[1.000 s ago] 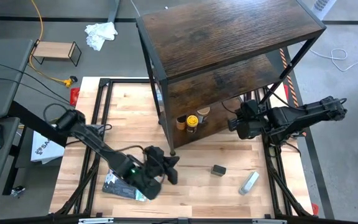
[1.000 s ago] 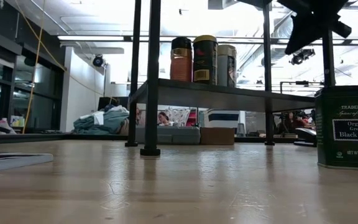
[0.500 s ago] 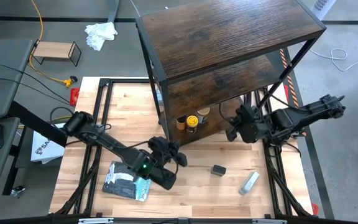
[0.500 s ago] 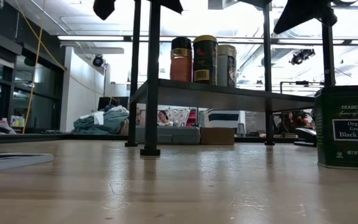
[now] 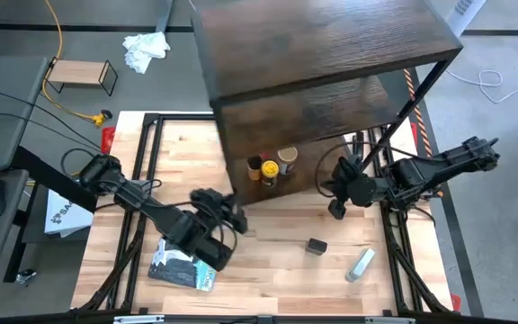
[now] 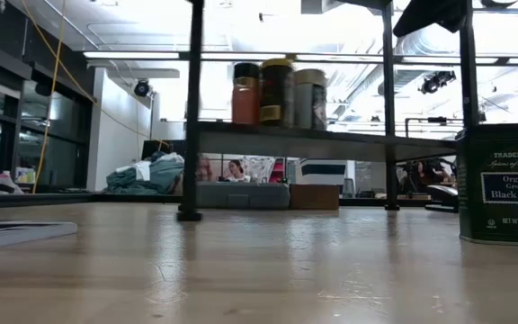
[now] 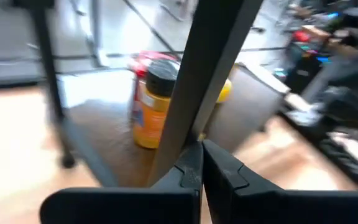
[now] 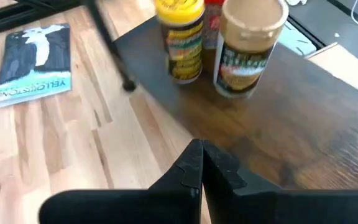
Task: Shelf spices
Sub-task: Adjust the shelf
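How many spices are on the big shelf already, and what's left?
Done: an orange-brown jar with a black lid, a yellow-lidded jar and a tan-lidded jar stand on the dark wood shelf's lower board, with something red behind them. In hand: nothing; the left gripper and right gripper are shut and empty beside the shelf. Left: the small black tin on the table.

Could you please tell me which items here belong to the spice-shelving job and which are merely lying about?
Job: shelf, tan-lidded jar, yellow-lidded jar, brown jar, black pepper tin.
Lying about: grey-white tube, blue-grey packet, small light-wood rack, white cloth.
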Tool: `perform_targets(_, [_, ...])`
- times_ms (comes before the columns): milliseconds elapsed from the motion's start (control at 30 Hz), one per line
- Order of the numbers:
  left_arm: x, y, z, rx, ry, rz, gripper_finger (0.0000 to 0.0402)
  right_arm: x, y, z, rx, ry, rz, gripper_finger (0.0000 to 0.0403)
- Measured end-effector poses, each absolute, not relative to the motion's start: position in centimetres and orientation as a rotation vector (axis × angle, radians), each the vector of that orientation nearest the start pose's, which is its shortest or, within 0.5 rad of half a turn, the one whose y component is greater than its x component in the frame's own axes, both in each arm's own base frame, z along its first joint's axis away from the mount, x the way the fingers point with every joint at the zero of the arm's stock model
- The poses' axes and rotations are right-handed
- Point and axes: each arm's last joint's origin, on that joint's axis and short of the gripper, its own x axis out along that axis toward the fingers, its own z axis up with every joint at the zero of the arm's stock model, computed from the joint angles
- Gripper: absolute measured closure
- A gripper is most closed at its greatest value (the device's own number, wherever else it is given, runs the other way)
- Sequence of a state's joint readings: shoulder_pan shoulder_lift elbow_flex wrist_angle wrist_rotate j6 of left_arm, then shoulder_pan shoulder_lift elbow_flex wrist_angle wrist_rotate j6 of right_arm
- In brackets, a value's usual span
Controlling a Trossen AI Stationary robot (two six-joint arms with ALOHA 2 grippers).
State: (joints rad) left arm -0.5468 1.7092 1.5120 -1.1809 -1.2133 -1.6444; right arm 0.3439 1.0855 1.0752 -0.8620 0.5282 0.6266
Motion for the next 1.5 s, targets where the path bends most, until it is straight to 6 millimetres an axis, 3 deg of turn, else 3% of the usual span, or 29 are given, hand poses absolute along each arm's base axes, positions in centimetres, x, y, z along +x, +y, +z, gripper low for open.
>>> perform_targets(200, [25.8,-12.1,31.0,-0.346,0.260,1.119,0.0401,19.7,5.4,32.6,0.233,0.659,-0.421,0.0403])
perform_targets(300, [25.2,-11.4,31.1,-0.348,0.263,1.113,0.0401,19.9,5.5,32.7,0.239,0.637,-0.422,0.0403])
perform_targets(433, [24.7,-11.5,31.8,-0.485,0.197,1.091,0.0401,20.1,5.8,32.9,0.248,0.633,-0.357,0.0403])
perform_targets(567, [25.7,-13.9,32.0,-0.566,0.145,0.951,0.0401,20.0,6.2,32.8,0.212,0.670,-0.264,0.0403])
perform_targets(733, [28.2,-15.7,30.6,-0.502,0.175,0.884,0.0401,20.2,6.0,32.8,0.209,0.641,-0.323,0.0403])
perform_targets(933, [31.3,-13.0,28.0,-0.482,0.140,1.031,0.0401,20.8,5.5,32.7,0.226,0.611,-0.395,0.0403])
perform_targets(1067, [32.2,-11.3,27.2,-0.425,0.146,1.100,0.0401,21.0,5.6,32.8,0.230,0.598,-0.392,0.0403])
perform_targets(1233, [31.9,-9.6,27.4,-0.423,0.151,1.166,0.0401,21.0,5.6,32.8,0.230,0.594,-0.394,0.0403])
perform_targets(1500, [28.7,-9.1,28.0,-0.335,0.262,1.248,0.0401,21.2,5.6,32.8,0.222,0.586,-0.388,0.0403])
